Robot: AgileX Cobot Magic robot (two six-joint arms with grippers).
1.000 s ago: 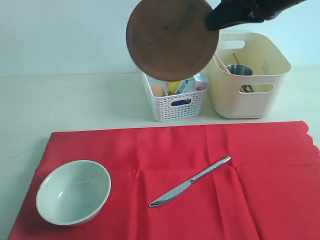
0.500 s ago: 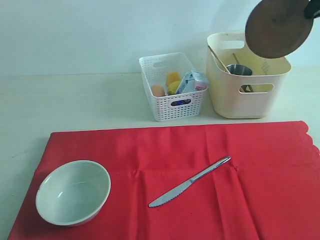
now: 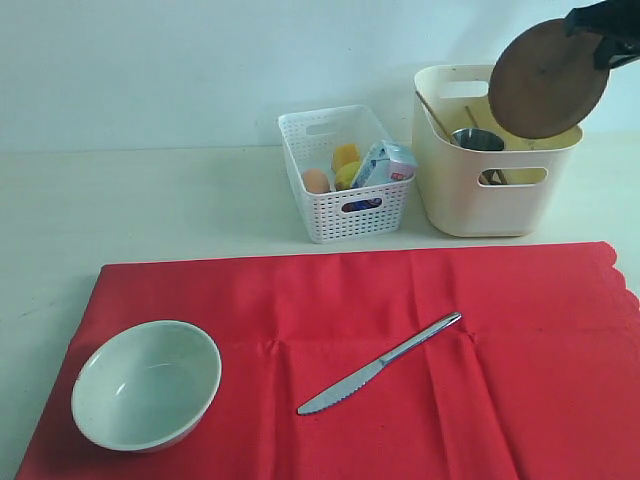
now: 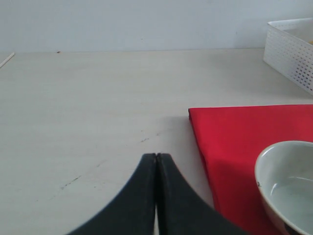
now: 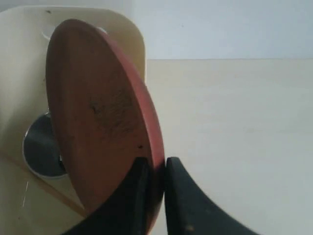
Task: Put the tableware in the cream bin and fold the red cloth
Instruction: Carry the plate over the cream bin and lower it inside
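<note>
Plate, change since the earlier frames: we find the terracotta plate [image 3: 548,78] carried from the middle of the scene across to the right and now lowered a little, on edge, over the cream bin [image 3: 480,205]; nothing else has shifted.
Exterior view, right gripper: the right gripper [image 3: 592,38] pinches the plate's upper rim. The plate's lower edge overlaps the bin's mouth; whether it is already inside the rim we cannot tell.
Exterior view, bin contents: the steel cup [image 3: 478,139] stands inside, with a thin wooden stick leaning near it.
Exterior view, items outstanding: the bowl [image 3: 147,383] and the knife [image 3: 380,363] lie apart on the red cloth [image 3: 350,285], which is spread flat and unfolded.
Left wrist view, left gripper: the left gripper [image 4: 156,169] is fully closed and empty, above the bare surface [image 4: 88,98] just beside the cloth's corner, with the bowl [image 4: 288,181] near.
Right wrist view, grip: the right gripper [image 5: 156,169] has its jaws clamped tight on the plate [image 5: 98,117] at its rim. The plate stands tilted, with the cup [image 5: 41,152] below and beside it.
Step in hand, our judgement: we would lower the plate on edge into the free space beside the cup, clear of the stick and the bin wall. We would release only once the lower edge is close to the bin's floor, then withdraw straight upward.
</note>
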